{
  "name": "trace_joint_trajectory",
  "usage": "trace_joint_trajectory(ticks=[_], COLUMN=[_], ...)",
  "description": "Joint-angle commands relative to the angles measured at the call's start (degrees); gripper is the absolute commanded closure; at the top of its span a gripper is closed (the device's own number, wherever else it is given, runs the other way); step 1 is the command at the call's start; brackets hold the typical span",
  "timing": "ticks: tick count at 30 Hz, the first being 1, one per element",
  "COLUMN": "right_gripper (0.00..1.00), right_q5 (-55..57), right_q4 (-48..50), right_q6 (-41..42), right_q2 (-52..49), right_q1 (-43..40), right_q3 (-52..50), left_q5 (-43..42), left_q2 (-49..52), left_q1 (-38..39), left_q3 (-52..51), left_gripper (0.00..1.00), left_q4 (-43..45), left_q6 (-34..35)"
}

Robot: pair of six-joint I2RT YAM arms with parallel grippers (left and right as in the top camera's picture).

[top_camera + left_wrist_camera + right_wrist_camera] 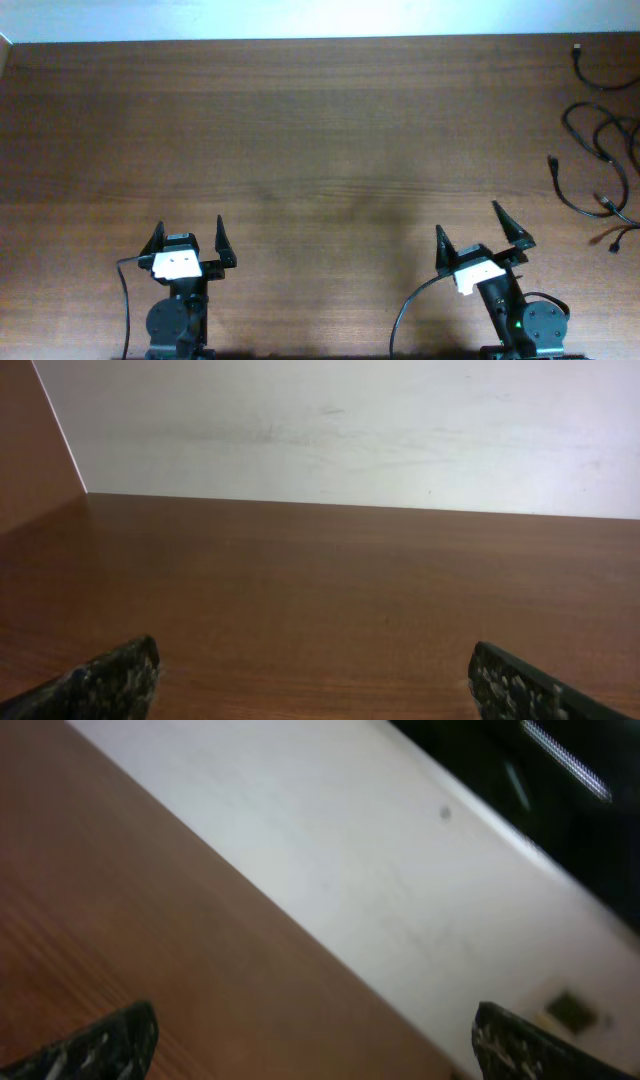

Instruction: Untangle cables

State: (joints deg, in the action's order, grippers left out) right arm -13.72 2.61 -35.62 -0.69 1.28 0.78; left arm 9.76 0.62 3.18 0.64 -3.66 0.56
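Several thin black cables [600, 150] lie looped and crossing at the far right edge of the table, with small plug ends; one separate cable [592, 68] lies at the back right corner. My left gripper [188, 236] is open and empty near the front left. My right gripper [481, 228] is open and empty near the front right, turned toward the left, well short of the cables. In the left wrist view the gripper [315, 675] is spread over bare wood. In the right wrist view the gripper [315, 1035] is spread too, and no cable shows.
The brown wooden table [300, 130] ends at a white wall along the back [350, 430]. The table's right edge runs close by the cables. Thicker black arm wiring [410, 300] curves beside the right arm base.
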Motion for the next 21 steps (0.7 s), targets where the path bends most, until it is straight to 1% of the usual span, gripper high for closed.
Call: trace_joint_trajectory(ticks=[1, 2, 5, 21], right_gripper=[0.01, 0.01, 0.01, 0.01], right_q5=[16.81, 18.93, 18.05, 18.49], right_q4=[-4.5, -6.84, -6.97, -6.91], right_q6=[29.22, 34.86, 34.82, 34.84], right_q2=[0.46, 0.46, 0.46, 0.44], right_q1=[0.11, 0.04, -2.12, -2.14], right_q3=[-0.46, -0.46, -0.46, -0.46], left_q5=[1.01, 1.01, 1.01, 1.01], left_q2=[-0.28, -0.28, -0.28, -0.28], left_q1=[-0.35, -0.35, -0.35, -0.35], left_q3=[-0.09, -0.09, -0.09, -0.09], left_gripper=[0.01, 0.01, 0.01, 0.01], left_q4=[-0.24, -0.24, -0.24, -0.24], left_q6=[0.5, 0.5, 0.5, 0.5])
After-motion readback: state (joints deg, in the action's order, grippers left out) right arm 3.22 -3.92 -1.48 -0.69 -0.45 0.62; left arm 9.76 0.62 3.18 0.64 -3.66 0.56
